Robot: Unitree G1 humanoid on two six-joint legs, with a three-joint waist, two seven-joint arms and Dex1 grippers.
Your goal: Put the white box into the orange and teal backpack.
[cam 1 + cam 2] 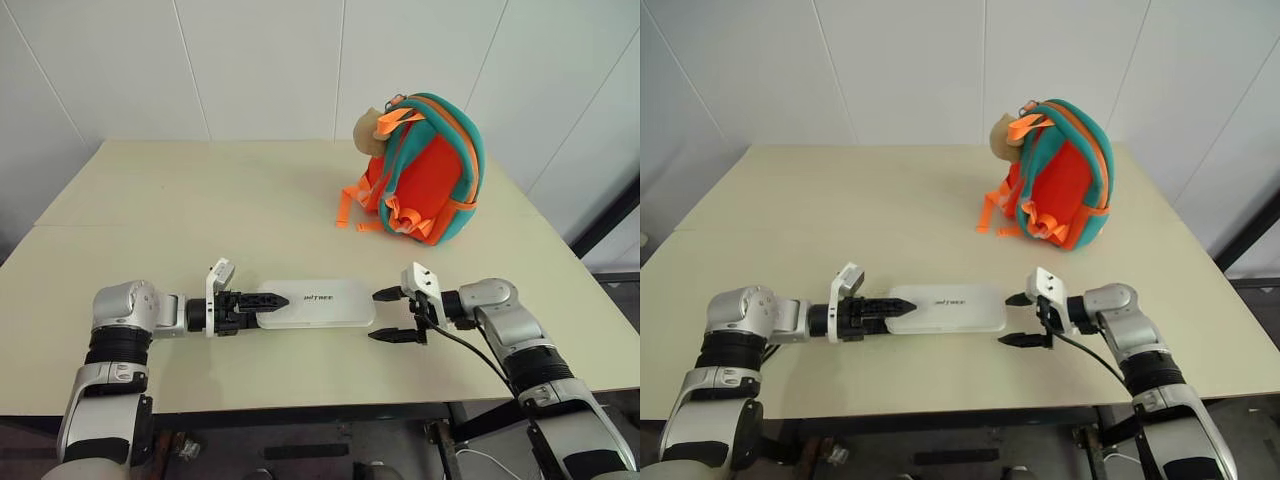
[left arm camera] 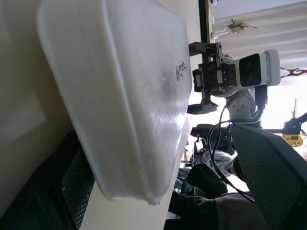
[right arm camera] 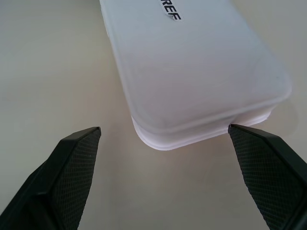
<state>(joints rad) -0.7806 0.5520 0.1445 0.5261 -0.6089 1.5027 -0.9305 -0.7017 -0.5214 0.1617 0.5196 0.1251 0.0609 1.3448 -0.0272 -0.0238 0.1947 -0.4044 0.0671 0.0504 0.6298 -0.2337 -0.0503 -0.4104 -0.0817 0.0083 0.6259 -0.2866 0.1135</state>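
The white box [image 1: 318,303] lies flat on the table near its front edge, with its dark lettering facing up. My left gripper [image 1: 268,308] is open at the box's left end, and in the left wrist view the box [image 2: 124,96] runs between its fingers [image 2: 72,191]. My right gripper [image 1: 385,315] is open at the box's right end, the near fingertip outside the near corner and the far one up against the end face [image 3: 164,128], inside the far corner. The orange and teal backpack [image 1: 430,170] stands upright at the back right, with a tan bear charm [image 1: 368,130] at its top.
The beige table [image 1: 180,200] has open surface between the box and the backpack and all along its left half. A white wall stands close behind it. The orange straps [image 1: 350,205] trail onto the table at the backpack's left. A black cable [image 1: 470,355] hangs under my right forearm.
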